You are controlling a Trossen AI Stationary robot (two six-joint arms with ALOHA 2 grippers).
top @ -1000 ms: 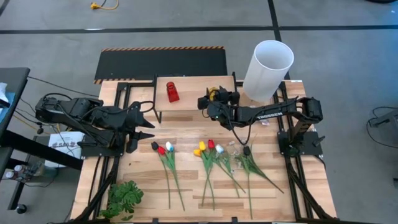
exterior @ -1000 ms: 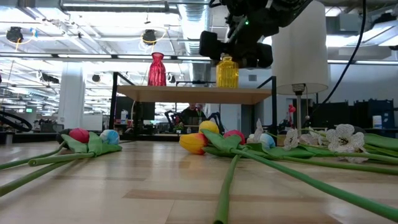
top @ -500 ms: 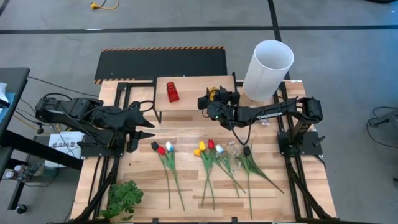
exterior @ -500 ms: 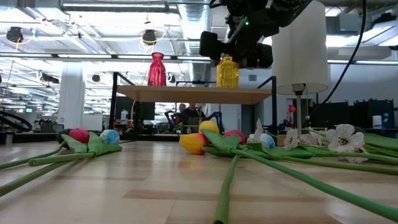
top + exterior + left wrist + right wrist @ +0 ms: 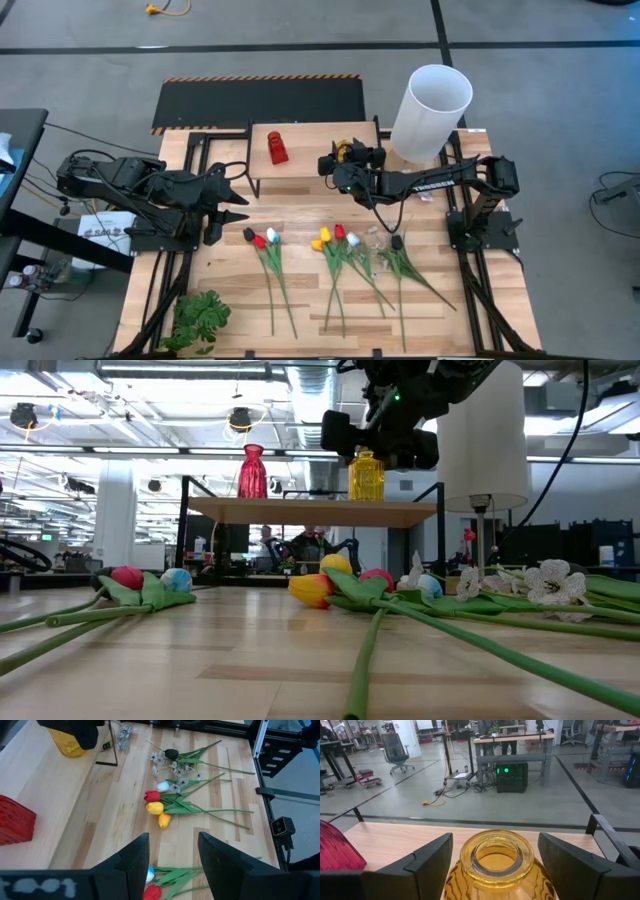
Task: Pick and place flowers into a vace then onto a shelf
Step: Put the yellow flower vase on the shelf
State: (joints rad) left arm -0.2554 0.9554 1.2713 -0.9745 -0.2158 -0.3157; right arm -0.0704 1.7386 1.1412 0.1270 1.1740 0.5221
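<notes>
The tulips lie flat on the table in two bunches: one with dark, red and white heads (image 5: 265, 240), one with yellow, red and white heads (image 5: 333, 238) (image 5: 159, 807) (image 5: 330, 585). A spray of white blossoms (image 5: 385, 240) lies beside them. The light-wood shelf (image 5: 315, 165) (image 5: 315, 512) carries a red vase (image 5: 277, 148) and a yellow glass vase (image 5: 345, 149) (image 5: 366, 475). My right gripper (image 5: 343, 160) (image 5: 495, 837) is open at the shelf, with a finger on each side of the yellow vase (image 5: 497, 857). My left gripper (image 5: 237, 200) (image 5: 173, 837) waits open near the table's left edge. My right gripper has its two fingers (image 5: 427, 857) level with the yellow vase's belly (image 5: 457, 880), one on each side. It comes from the table's near side. The vase stands upright on the shelf. I cannot tell whether the fingers touch the glass.
A tall white cylinder (image 5: 430, 110) stands at the table's far right corner. A black panel with a striped edge (image 5: 260, 100) lies beyond the far edge. A bushy green sprig (image 5: 200, 318) lies at the near left corner. The red vase (image 5: 335, 852) stands near the shelf's left end.
</notes>
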